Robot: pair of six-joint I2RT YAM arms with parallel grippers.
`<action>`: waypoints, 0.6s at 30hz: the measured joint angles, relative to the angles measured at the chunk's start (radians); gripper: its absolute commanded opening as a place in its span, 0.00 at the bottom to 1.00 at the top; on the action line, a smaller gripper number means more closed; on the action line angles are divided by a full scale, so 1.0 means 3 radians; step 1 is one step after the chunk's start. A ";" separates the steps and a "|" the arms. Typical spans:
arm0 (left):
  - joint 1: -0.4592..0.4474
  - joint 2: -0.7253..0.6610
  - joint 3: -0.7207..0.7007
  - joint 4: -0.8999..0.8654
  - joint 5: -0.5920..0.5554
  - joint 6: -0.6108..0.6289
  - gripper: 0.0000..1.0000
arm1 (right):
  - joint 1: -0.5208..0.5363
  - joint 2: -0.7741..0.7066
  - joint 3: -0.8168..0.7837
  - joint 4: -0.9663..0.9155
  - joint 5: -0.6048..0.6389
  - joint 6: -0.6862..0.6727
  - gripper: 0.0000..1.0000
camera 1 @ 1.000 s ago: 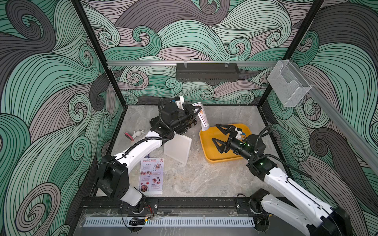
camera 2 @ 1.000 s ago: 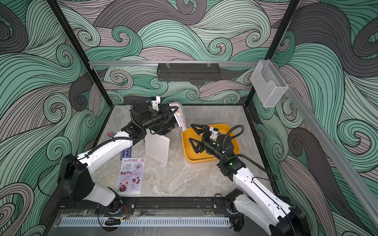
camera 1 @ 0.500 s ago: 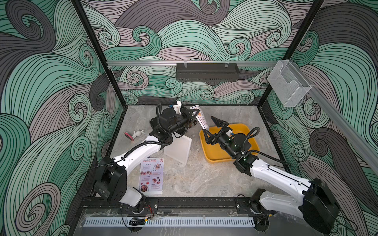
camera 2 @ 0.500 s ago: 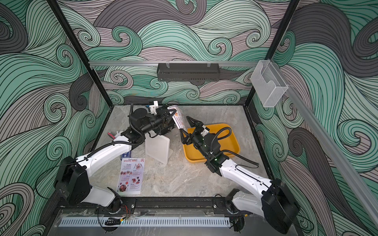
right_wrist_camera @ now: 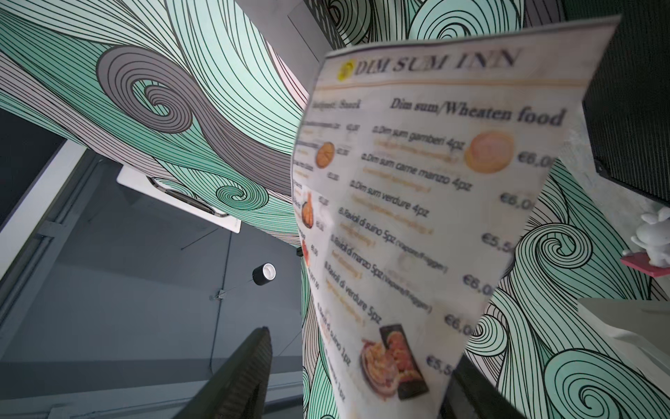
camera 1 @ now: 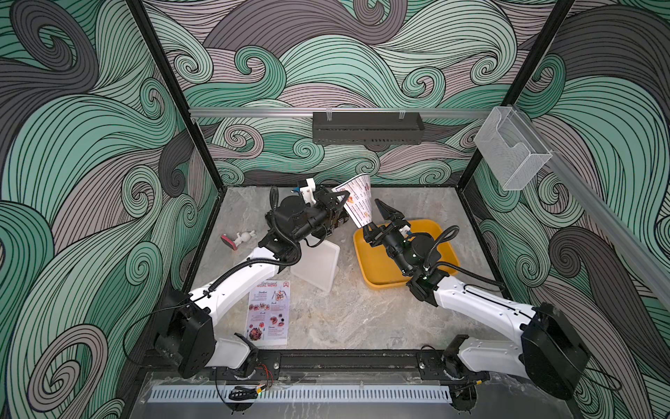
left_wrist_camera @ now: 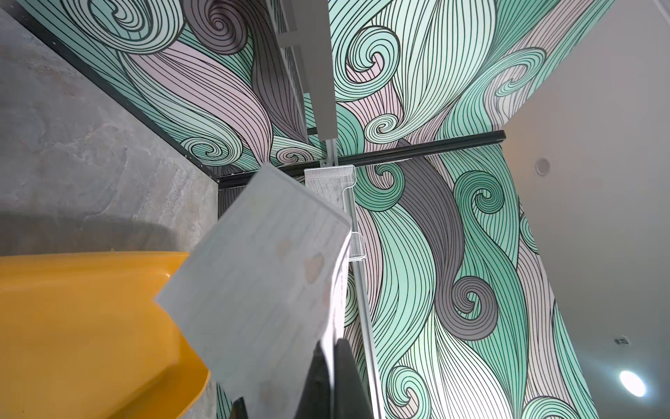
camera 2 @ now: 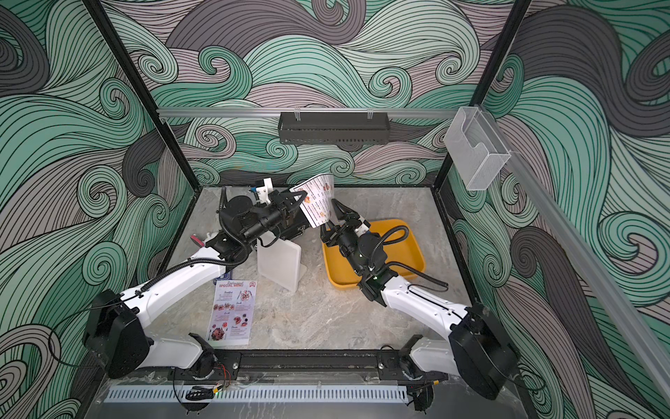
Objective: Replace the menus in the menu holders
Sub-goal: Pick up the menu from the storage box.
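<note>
The tabletop [camera 1: 362,319] is showing a grey, marble-like surface, matt and lightly veined. The Dim Sum Inn menu [camera 1: 357,203] is looking like thin paper: it is curling, and in the left wrist view its print is showing faintly through the back. The Special Menu [camera 1: 270,312] is looking like smooth printed paper. The menu holder [camera 1: 315,266] is appearing as frosted, translucent white plastic. The yellow tray [camera 1: 373,265] is looking like smooth, glossy plastic. The wall box [camera 1: 511,152] is showing white metal mesh, the black rack [camera 1: 366,128] matt perforated metal, and the rail [camera 1: 253,112] pale, dull-shining metal.
</note>
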 measured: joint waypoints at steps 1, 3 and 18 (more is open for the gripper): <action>-0.0001 0.0000 -0.0017 0.0011 -0.0011 -0.0009 0.00 | 0.0000 0.0018 0.0015 0.0025 0.0003 0.0003 0.63; -0.0008 -0.0008 -0.0042 0.0013 -0.0037 -0.0032 0.00 | 0.0000 0.0027 0.0023 0.0074 0.0014 0.0000 0.62; -0.0008 -0.0139 -0.0136 0.0039 -0.0245 -0.0046 0.00 | 0.0000 -0.0029 0.0023 0.0022 0.0048 -0.0128 0.35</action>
